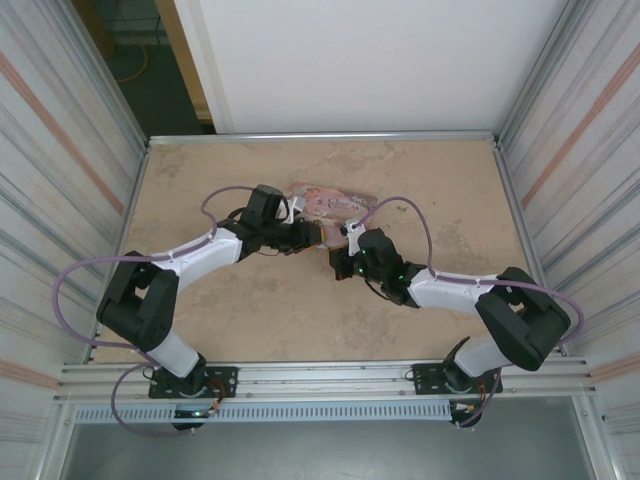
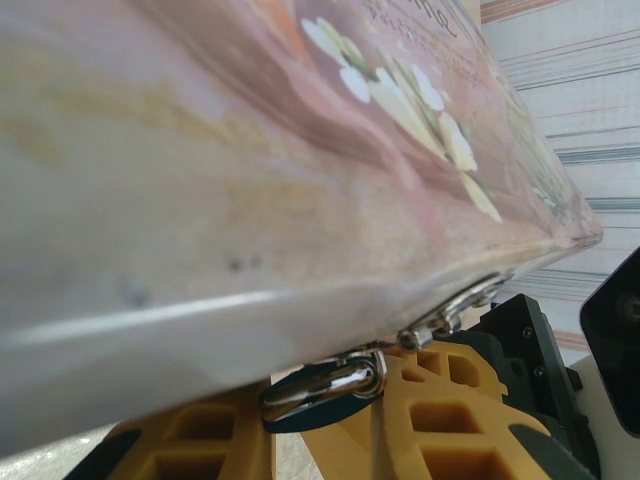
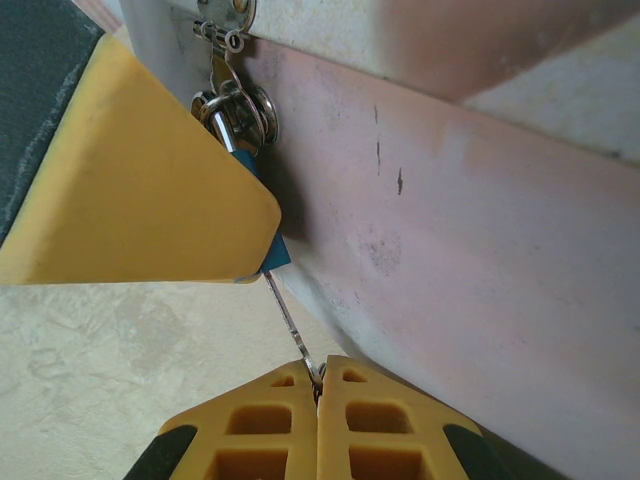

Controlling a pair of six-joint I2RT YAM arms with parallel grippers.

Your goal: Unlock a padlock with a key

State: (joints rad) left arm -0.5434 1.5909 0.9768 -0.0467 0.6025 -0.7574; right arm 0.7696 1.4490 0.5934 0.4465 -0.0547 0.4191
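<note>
R jaws pinch key (image 3: 290, 320) shaft | padlock (image 3: 278, 250) mostly hidden, L jaws clamping it | tin (image 2: 300, 150) blurred

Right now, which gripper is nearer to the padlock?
Left. The left gripper is clamped on the padlock itself; the right gripper stands off, shut on the key whose shaft reaches the padlock.

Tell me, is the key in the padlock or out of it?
In, it seems: the key runs from the shut right pincer up into the blue padlock.
</note>
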